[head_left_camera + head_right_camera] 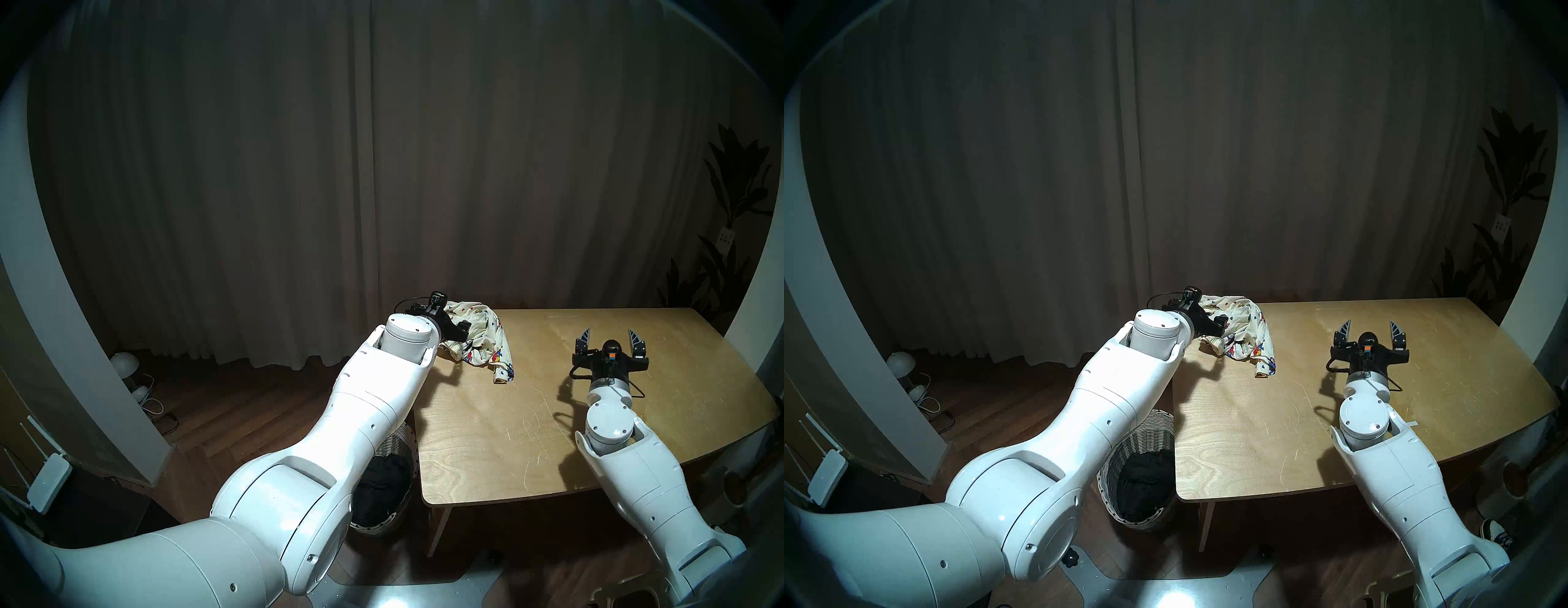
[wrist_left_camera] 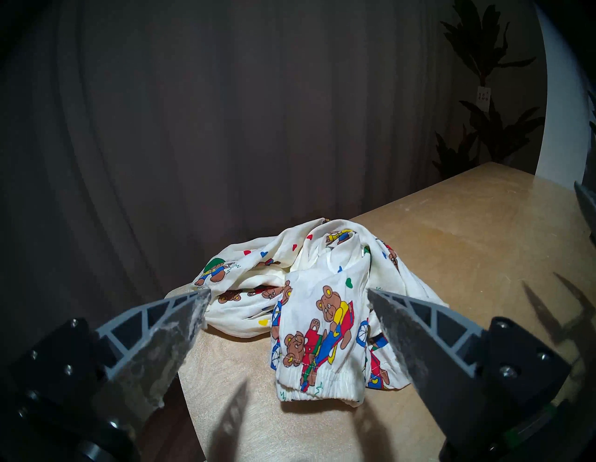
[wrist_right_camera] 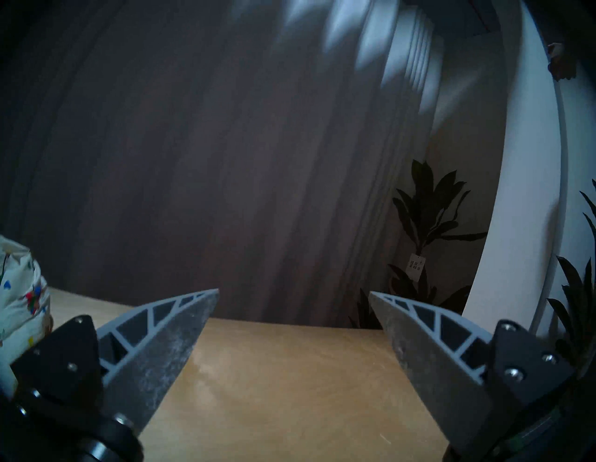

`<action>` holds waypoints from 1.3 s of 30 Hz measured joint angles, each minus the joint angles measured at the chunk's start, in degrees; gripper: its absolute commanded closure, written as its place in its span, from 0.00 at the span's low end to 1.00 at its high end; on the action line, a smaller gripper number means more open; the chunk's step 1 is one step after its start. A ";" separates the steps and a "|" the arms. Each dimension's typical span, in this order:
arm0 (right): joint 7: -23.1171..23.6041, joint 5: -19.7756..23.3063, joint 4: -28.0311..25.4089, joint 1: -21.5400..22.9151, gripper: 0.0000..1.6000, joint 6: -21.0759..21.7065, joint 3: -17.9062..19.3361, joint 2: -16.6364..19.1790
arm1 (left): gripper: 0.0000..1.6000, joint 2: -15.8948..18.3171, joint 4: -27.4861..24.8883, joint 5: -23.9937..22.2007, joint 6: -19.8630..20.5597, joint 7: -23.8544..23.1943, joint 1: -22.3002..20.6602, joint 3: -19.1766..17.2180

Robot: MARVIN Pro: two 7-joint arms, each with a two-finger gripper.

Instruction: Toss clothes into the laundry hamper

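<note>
Left gripper point(image 2: 287, 292) spread wide just before cream bear-print garment point(image 2: 322, 306), poised to grab; right gripper point(image 1: 609, 335) agape, empty, well aside.

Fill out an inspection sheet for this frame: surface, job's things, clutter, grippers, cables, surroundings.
Surface: light plywood table with rounded corners, faintly scratched.
Job's things: cream garment with cartoon bear prints crumpled at the table's far left corner; tall woven wicker hamper on the floor beside the table, dark clothing inside.
Clutter: nothing seen on the table.
Grippers: left gripper open, aimed at the cream garment, not touching it; right gripper open, empty, above bare table.
Cables: thin black loops at both wrists; white cords on the floor at left.
Surroundings: dark curtain, wooden floor, leafy plant, white router.
</note>
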 measured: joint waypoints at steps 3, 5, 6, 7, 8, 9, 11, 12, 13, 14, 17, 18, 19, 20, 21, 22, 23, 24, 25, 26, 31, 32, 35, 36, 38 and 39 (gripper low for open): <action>-0.01 0.72 -0.89 0.13 0.00 -0.53 0.82 0.32 | 0.00 -0.10 1.75 0.10 -0.05 0.03 -0.52 -0.04; -0.01 1.20 -1.40 0.15 0.00 -0.83 1.24 0.47 | 0.00 -0.21 2.85 0.16 -0.07 0.03 -0.80 -0.04; -0.01 1.50 -1.72 0.15 0.00 -1.01 1.47 0.55 | 0.00 -0.31 3.58 0.20 -0.08 0.03 -0.97 -0.04; -0.01 1.70 -1.91 0.15 0.00 -1.13 1.61 0.59 | 0.00 -0.37 4.05 0.22 -0.09 0.02 -1.08 -0.04; 0.01 2.01 -2.19 0.15 0.00 -1.29 1.80 0.64 | 0.00 -0.50 4.79 0.25 -0.10 0.01 -1.25 -0.04; 0.08 2.31 -2.45 0.13 0.00 -1.45 1.95 0.68 | 0.00 -0.63 5.49 0.27 -0.11 -0.02 -1.42 -0.04; 0.24 2.74 -2.81 0.10 0.00 -1.65 2.11 0.71 | 0.00 -0.83 6.41 0.30 -0.12 -0.06 -1.67 -0.04; 0.36 2.98 -3.01 0.09 0.00 -1.76 2.19 0.71 | 0.00 -0.95 6.93 0.31 -0.13 -0.08 -1.83 -0.04; 0.55 3.28 -3.25 0.06 0.00 -1.89 2.26 0.72 | 0.00 -1.11 7.53 0.33 -0.15 -0.11 -2.04 -0.04; 0.65 3.40 -3.35 0.05 0.00 -1.94 2.28 0.72 | 0.00 -1.18 7.79 0.33 -0.15 -0.12 -2.13 -0.04; 1.18 4.13 -3.86 -0.06 0.00 -2.21 2.38 0.72 | 0.02 -1.59 9.26 0.36 -0.21 -0.24 -2.73 -0.08; 1.34 4.37 -3.98 -0.10 0.00 -2.27 2.40 0.72 | 0.02 -1.69 9.70 0.37 -0.23 -0.29 -2.93 -0.11; 1.45 4.54 -4.06 -0.14 0.00 -2.31 2.41 0.72 | 0.02 -1.77 10.01 0.37 -0.25 -0.33 -3.08 -0.13; 1.60 4.75 -4.13 -0.20 0.00 -2.36 2.42 0.72 | 0.02 -1.85 10.43 0.37 -0.28 -0.39 -3.27 -0.17; 1.74 4.97 -4.18 -0.27 0.00 -2.39 2.44 0.72 | 0.02 -1.93 10.84 0.37 -0.30 -0.46 -3.46 -0.23; 1.83 5.10 -4.20 -0.32 0.00 -2.41 2.44 0.72 | 0.03 -1.97 11.08 0.37 -0.32 -0.51 -3.56 -0.27; 2.00 5.33 -4.22 -0.44 0.00 -2.44 2.46 0.72 | 0.04 -2.03 11.53 0.36 -0.35 -0.59 -3.75 -0.36; 2.09 5.46 -4.23 -0.50 0.00 -2.45 2.46 0.72 | 0.04 -2.06 11.78 0.35 -0.37 -0.63 -3.85 -0.42; 2.23 5.67 -4.23 -0.64 0.00 -2.46 2.47 0.73 | 0.03 -2.10 12.23 0.32 -0.41 -0.71 -4.02 -0.53; 2.38 5.89 -4.23 -0.79 0.00 -2.47 2.49 0.73 | 0.04 -2.13 12.66 0.30 -0.45 -0.79 -4.18 -0.64; 3.00 6.89 -4.14 -1.76 0.00 -2.48 2.56 0.73 | 0.13 -2.17 14.65 0.18 -0.64 -1.12 -4.80 -1.25; 3.08 7.03 -4.11 -1.93 0.00 -2.48 2.57 0.73 | 0.15 -2.17 14.94 0.15 -0.68 -1.18 -4.88 -1.34; 3.37 7.52 -4.00 -2.50 0.00 -2.48 2.62 0.74 | 0.20 -2.16 15.96 0.07 -0.80 -1.34 -5.15 -1.64; 3.50 7.77 -3.94 -2.78 0.00 -2.48 2.64 0.74 | 0.21 -2.16 16.42 0.02 -0.86 -1.42 -5.26 -1.79; 3.65 8.05 -3.85 -3.10 0.00 -2.48 2.67 0.75 | 0.21 -2.16 16.91 -0.05 -0.94 -1.51 -5.38 -1.97; 3.78 8.27 -3.78 -3.37 0.00 -2.48 2.70 0.76 | 0.20 -2.17 17.30 -0.15 -1.00 -1.57 -5.49 -2.12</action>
